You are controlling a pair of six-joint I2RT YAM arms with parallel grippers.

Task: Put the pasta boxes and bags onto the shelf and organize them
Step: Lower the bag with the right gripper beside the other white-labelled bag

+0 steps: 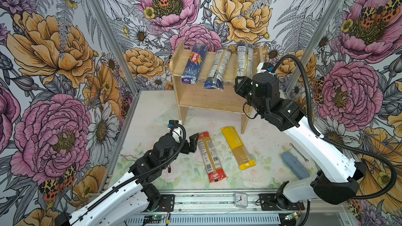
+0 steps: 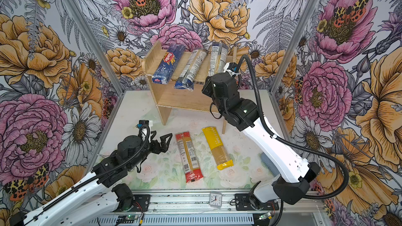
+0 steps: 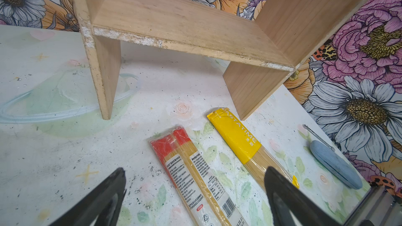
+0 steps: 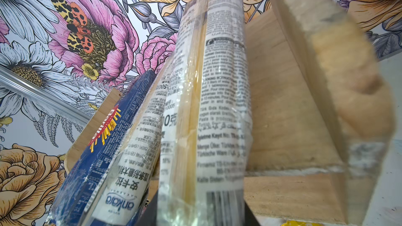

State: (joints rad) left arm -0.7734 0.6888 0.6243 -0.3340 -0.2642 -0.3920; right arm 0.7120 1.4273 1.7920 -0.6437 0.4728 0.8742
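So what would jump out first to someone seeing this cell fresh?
Three spaghetti packs slant across the top of the wooden shelf, the rightmost clear pack held by the right gripper. The red-ended pack and yellow pack lie on the table near the open left gripper.

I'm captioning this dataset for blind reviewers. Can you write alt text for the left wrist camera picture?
The left hand, open, faces a red-ended spaghetti pack and a yellow pack lying side by side on the floral table. Beyond them stands the wooden shelf, its visible lower tier bare; a grey-blue pad lies apart.
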